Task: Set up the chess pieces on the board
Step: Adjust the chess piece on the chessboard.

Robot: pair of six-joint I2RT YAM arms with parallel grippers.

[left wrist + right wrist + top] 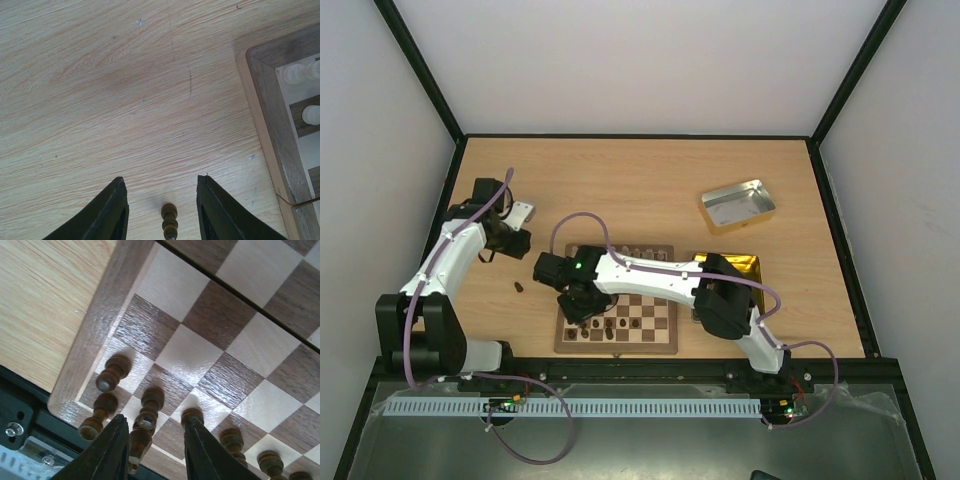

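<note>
The board (665, 340) lies at the table's near middle. Cream chess pieces (620, 251) stand along its far row and show in the left wrist view (311, 114). Several dark pieces (600, 325) stand at its near-left corner. My right gripper (582, 300) hangs open over that corner. In the right wrist view (156, 418) one dark piece (151, 407) stands between the fingers, untouched. One dark piece (520, 287) sits on the table left of the board. My left gripper (517, 250) is open above it; the piece (169, 221) shows between the fingers (112, 210), apart from both.
A silver tin (737, 205) lies at the back right of the table. A gold tin (740, 268) sits against the board's right side, partly under the right arm. The board's corner (265, 85) is at the right of the left wrist view.
</note>
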